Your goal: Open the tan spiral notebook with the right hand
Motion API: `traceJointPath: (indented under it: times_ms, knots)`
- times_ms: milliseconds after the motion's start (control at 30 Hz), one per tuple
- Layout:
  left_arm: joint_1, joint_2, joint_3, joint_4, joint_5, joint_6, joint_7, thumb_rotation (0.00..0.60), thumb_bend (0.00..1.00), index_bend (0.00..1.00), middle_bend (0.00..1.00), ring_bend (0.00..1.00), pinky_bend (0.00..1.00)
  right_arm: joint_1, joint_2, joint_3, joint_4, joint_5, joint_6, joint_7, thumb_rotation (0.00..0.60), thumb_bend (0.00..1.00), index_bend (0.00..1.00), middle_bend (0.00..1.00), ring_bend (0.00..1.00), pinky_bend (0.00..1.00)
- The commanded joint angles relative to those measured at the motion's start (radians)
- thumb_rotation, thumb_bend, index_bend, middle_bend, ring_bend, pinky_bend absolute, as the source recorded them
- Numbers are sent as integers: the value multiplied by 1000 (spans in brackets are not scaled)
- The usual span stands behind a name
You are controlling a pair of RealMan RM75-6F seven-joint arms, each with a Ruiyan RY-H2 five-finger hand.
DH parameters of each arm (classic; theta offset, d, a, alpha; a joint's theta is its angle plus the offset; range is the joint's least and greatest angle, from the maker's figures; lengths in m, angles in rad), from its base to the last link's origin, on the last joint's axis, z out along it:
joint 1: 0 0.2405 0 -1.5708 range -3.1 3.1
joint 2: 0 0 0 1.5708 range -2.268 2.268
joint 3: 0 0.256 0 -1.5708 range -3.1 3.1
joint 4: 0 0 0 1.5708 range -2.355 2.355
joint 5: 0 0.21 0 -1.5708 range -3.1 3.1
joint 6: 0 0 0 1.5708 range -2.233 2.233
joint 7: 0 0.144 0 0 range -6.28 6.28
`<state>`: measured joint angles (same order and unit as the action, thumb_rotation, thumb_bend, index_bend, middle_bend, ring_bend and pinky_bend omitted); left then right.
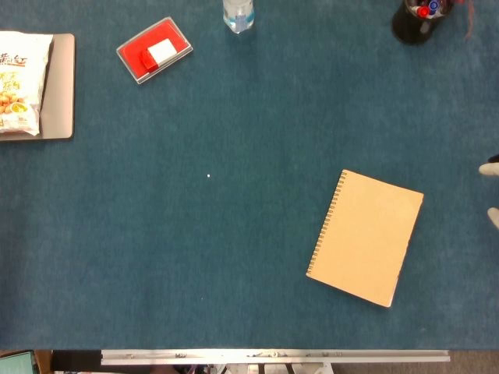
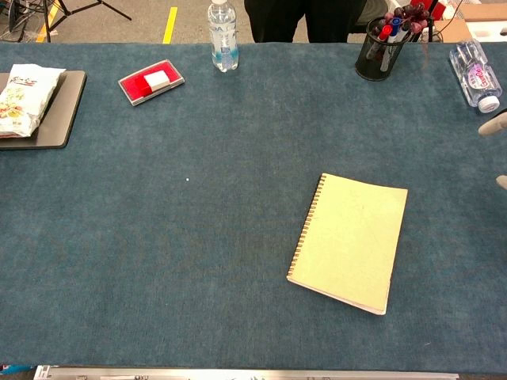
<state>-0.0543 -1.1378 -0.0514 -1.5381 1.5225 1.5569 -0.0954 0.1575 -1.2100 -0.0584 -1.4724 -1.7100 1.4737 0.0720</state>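
Since the tan card-covered spiral notebook (image 1: 366,238) lies shut on the blue felt tabletop (image 1: 195,234), spine leftward, its free edge faces the right hand (image 1: 491,191), whose pale fingertips, apart and seemingly empty, barely enter from the right.

The tan spiral notebook (image 1: 366,238) lies closed and flat on the blue desk (image 1: 218,234), with bare felt on all sides of it. From 3 o'clock, where the right hand's fingers (image 1: 491,167) just show at the frame edge, the way to the notebook's free edge is open. The obstacles stand well apart along the far edge: a pen cup (image 2: 382,49) at 12 o'clock, a lying bottle (image 2: 474,74) at 1 o'clock, an upright bottle (image 2: 223,36) at 11, and a red box (image 2: 151,81) and a snack bag (image 2: 24,99) on a tray (image 2: 59,119) towards 10.
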Motion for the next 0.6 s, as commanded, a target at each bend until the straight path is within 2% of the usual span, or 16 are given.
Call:
traceJointPath:
  times_ms: [33, 300, 500, 600]
  knots:
    - [4, 0, 0, -1, 3, 9, 5, 600, 189, 440, 367, 210, 419, 2, -2, -5, 0, -11, 0, 2, 600, 228, 336, 309, 133, 259]
    - [9, 3, 1, -6, 0, 11, 5, 600, 189, 440, 367, 210, 419, 1, -16, -7, 18, -45, 32, 27, 600, 228, 336, 309, 132, 259]
    - [8, 3, 4, -4, 5, 9, 6, 600, 189, 440, 367, 210, 419, -3, -45, -11, 58, -109, 102, 61, 600, 228, 227, 309, 133, 259]
    - [8, 5, 3, -7, 8, 13, 1, 600, 189, 440, 367, 210, 419, -2, -72, -11, 97, -153, 149, 76, 600, 225, 211, 307, 133, 259]
